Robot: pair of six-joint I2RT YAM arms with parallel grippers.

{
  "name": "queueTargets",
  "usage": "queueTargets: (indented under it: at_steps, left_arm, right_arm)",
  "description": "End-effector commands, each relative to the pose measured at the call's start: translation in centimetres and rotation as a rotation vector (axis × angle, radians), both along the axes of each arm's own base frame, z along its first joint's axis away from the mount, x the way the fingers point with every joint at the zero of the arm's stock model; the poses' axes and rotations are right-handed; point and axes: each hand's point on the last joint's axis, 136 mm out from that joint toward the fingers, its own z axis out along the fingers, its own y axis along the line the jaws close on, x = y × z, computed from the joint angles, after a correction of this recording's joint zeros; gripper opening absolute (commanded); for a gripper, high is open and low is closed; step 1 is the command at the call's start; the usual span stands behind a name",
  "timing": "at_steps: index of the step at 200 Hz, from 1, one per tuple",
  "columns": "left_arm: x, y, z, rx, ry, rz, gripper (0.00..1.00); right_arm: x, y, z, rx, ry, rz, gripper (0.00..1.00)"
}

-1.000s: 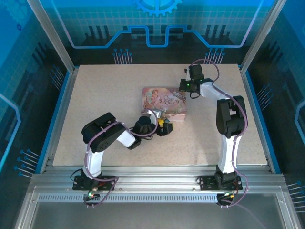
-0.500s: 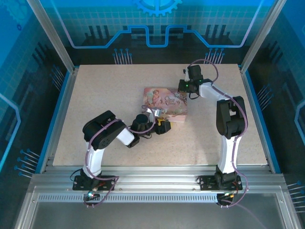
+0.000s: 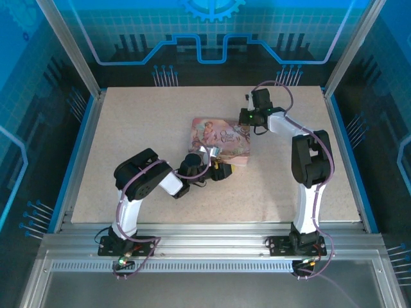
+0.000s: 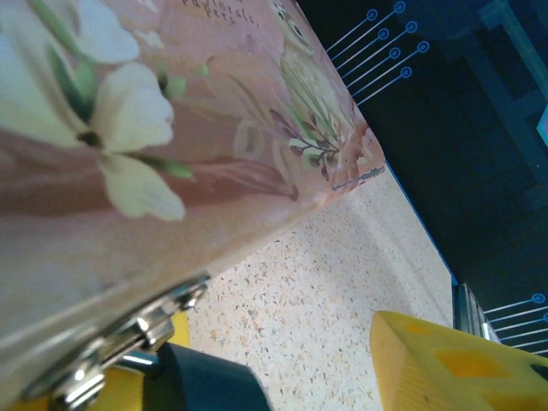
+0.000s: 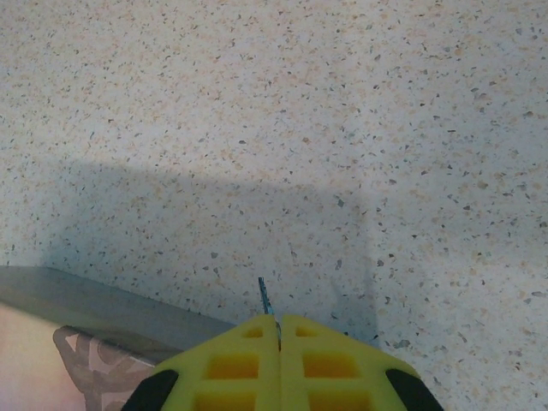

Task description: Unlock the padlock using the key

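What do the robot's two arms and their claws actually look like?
The left arm and right arm are built alike: black joint housings joined by white links, a purple cable looping alongside each, and small green lights. The right gripper has yellow fingers with rectangular cut-outs on black mounts. The left gripper has the same yellow fingers.

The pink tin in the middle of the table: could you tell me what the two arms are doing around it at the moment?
The left gripper, jaws open, sits at the near edge of the pink tin, its camera close on the metal clasp. The right gripper hovers over the table by the tin's far right corner. It is shut on what looks like the key, a thin metal sliver poking past its fingertips, well away from the clasp.
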Motion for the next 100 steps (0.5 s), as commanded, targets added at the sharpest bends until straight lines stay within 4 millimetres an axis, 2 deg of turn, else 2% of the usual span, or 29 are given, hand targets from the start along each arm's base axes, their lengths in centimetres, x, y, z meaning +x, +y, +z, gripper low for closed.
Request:
queueTargets:
  at_steps: [1,28,100]
  left_arm:
    - [1.0,1.3,0.7,-0.009,-0.014,0.050,0.62]
    - [1.0,2.5,-0.2,0.034,0.020,0.069,0.63]
    - [1.0,4.5,-0.9,0.059,0.077,0.093,0.59]
  right_arm:
    - [-2.3,1.9,-0.2,0.017,0.056,0.071,0.00]
    - [-2.3,1.8,-0.1,0.016,0.055,0.071,0.00]
    - [-2.5,1.9,-0.1,0.021,0.055,0.071,0.00]
